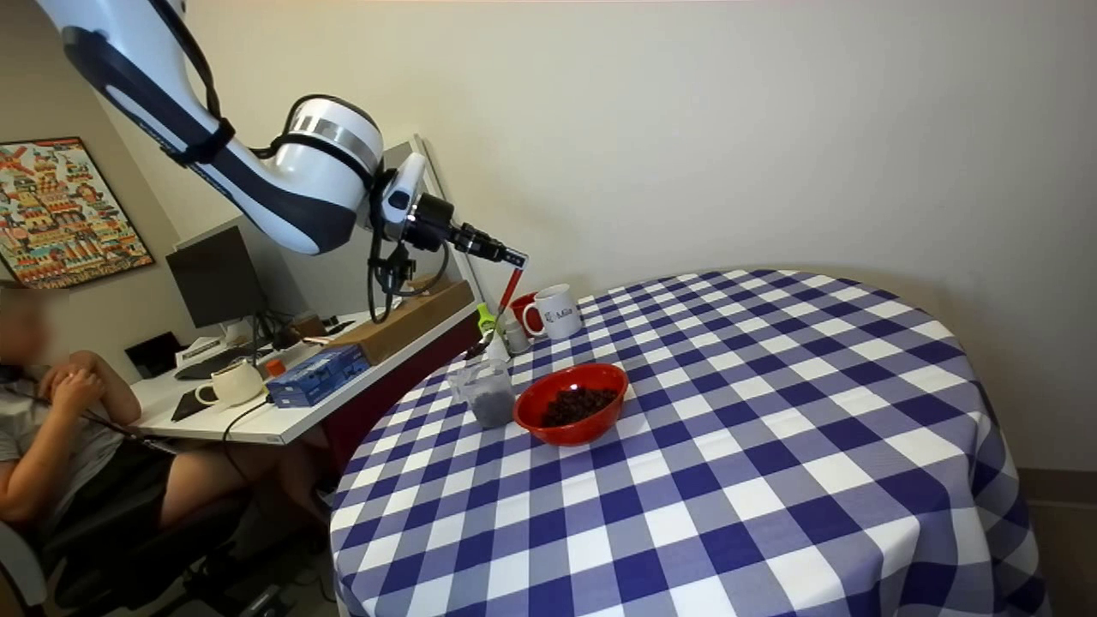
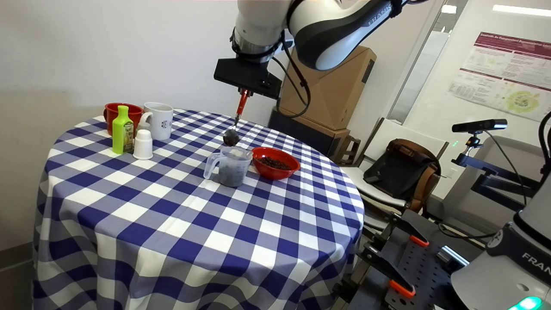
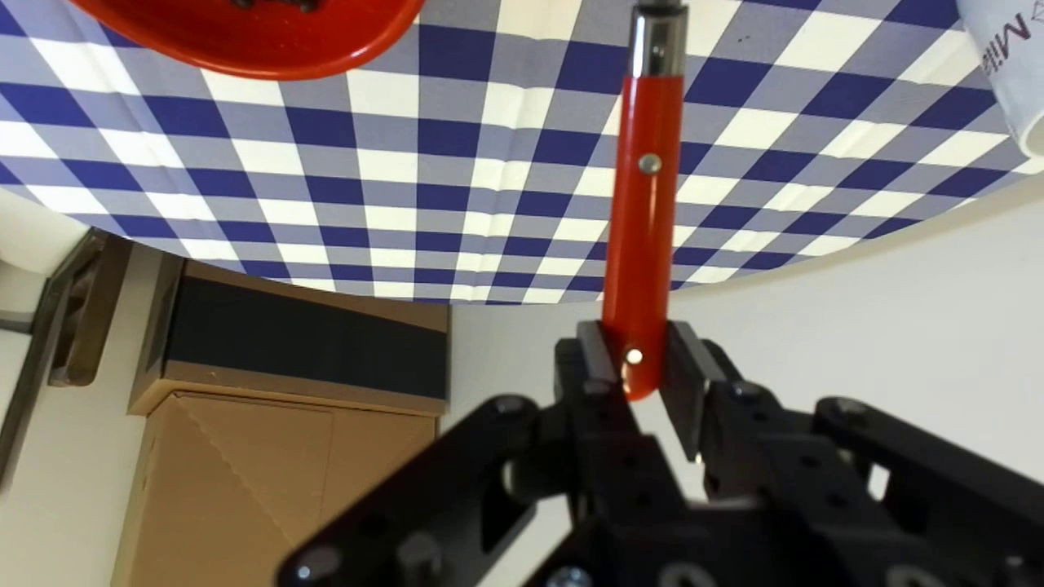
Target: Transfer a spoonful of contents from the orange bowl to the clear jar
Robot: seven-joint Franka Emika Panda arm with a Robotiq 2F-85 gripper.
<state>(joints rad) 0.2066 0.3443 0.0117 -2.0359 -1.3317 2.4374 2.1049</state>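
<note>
The orange bowl (image 1: 572, 433) is glossy red-orange and holds dark pieces. It also shows in an exterior view (image 2: 276, 173) and partly in the wrist view (image 3: 269, 53). The clear jar (image 2: 232, 172), a see-through cup with a handle, stands upright close beside the bowl; it also shows in an exterior view (image 1: 492, 401). My gripper (image 3: 636, 350) is shut on the end of the red handle of a spoon (image 3: 644, 204). The spoon hangs steeply down. Its dark-looking scoop (image 2: 231, 137) is above the jar's rim in both exterior views. The scoop is out of the wrist view.
A white mug (image 2: 159, 122), a red mug (image 2: 112, 113), a green bottle (image 2: 122, 131) and a white cup-like stack (image 2: 143, 145) stand together on the checkered table (image 1: 711, 480). A person (image 1: 77, 428) sits by a desk. Cardboard boxes (image 3: 269, 473) stand beyond the table.
</note>
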